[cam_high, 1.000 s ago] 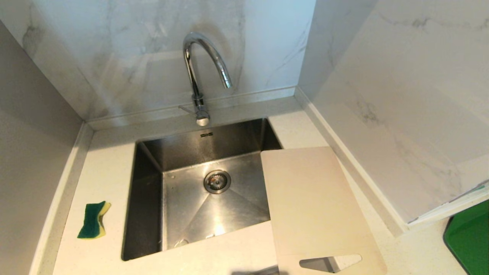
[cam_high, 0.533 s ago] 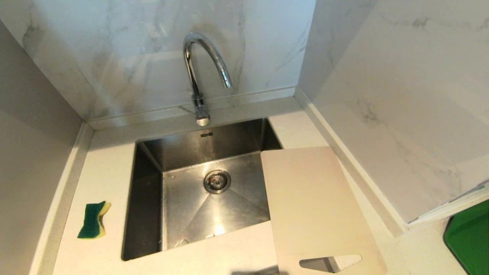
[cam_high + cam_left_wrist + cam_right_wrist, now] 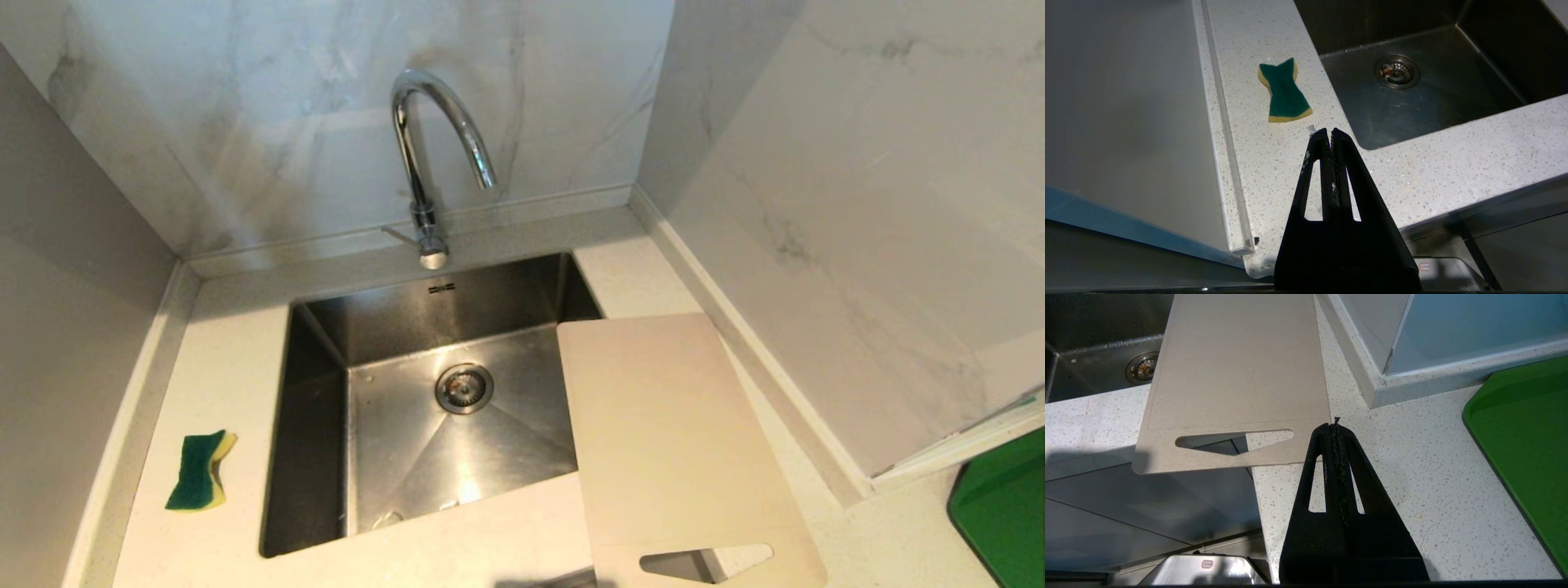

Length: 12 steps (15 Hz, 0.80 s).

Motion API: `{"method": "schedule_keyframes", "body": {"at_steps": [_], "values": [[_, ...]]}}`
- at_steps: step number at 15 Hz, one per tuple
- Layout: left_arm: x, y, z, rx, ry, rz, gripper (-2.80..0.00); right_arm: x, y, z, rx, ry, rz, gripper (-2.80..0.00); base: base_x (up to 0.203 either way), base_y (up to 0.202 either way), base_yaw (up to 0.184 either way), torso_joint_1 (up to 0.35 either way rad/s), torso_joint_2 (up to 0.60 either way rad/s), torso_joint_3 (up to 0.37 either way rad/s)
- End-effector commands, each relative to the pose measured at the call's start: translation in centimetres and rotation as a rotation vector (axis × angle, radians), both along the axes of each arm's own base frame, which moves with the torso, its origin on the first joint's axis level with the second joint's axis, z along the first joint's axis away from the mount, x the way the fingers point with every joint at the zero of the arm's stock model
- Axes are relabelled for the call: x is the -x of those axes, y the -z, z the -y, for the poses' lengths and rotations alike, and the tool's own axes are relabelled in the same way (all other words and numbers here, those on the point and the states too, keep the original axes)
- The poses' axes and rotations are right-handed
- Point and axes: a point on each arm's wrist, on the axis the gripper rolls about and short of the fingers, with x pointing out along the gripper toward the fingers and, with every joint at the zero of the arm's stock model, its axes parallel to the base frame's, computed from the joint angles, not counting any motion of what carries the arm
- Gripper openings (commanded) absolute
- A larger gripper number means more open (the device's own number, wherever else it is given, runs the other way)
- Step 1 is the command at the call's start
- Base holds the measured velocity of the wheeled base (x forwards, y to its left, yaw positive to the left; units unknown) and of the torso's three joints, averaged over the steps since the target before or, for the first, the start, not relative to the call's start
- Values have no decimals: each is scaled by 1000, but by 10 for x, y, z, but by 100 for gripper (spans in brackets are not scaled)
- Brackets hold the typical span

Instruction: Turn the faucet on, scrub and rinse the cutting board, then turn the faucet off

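Nothing is begun: the faucet point(image 3: 424, 163) at the far edge of the sink point(image 3: 318, 392) runs no water. The cutting board point(image 3: 678, 449) lies on the surface at the right, overhanging the sink. The left gripper point(image 3: 1329, 131) and right gripper point(image 3: 1334, 425) hang near, jaws closed and empty. Next comes the faucet's lever, probably.

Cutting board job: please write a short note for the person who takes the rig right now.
Left gripper: shut, empty, above the counter near the sponge.
Right gripper: shut, empty, beside the handle end of the cutting board.
The board lies over the sink's right edge, its handle end past the counter's front.
Faucet: no water is running.
Done: nothing.
Left: turn on the faucet, scrub, rinse, turn it off.
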Motion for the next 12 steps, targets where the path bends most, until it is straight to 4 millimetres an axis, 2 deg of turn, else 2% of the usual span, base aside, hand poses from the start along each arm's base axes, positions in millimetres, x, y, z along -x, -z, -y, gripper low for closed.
{"method": "schedule_keyframes", "body": {"at_steps": [1, 12], "values": [[0, 0, 0, 0, 0, -2, -280, 0, 0, 0, -2, 0, -1, -280, 0, 0, 0, 0, 0, 0], [0, 0, 0, 5, 0, -3, -280, 0, 0, 0, -12, 3, -1, -280, 0, 0, 0, 0, 0, 0]]}}
